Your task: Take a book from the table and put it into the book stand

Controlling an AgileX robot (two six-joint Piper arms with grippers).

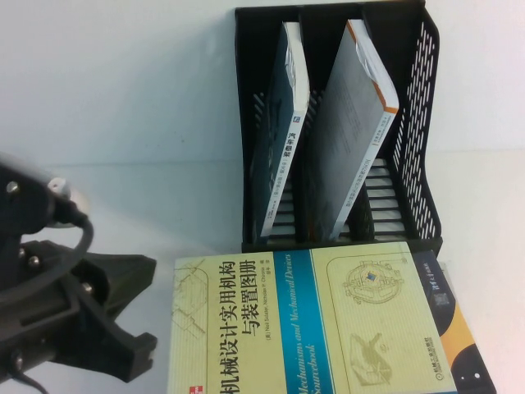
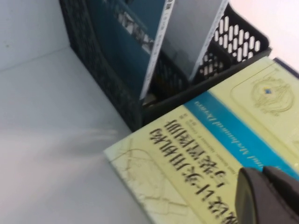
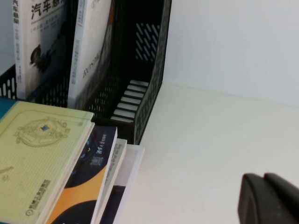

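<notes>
With the thick grey-backed, orange-edged book [image 1: 357, 131] leaning mid-slot in the black slatted plastic stand [image 1: 418, 123] at upper right, the left end effector [image 1: 139, 312], grip unclear, is hovering at lower left, and the right end effector [image 3: 264, 179], pinched empty over the white surface [image 3: 210, 140], is still, well clear of the pale-yellow book [image 1: 287, 328].

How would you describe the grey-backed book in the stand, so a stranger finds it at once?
Find the black book stand at the table's far side. Two books lean inside; take the right one, the book. Its orange edging sets it apart from the teal book.
</notes>
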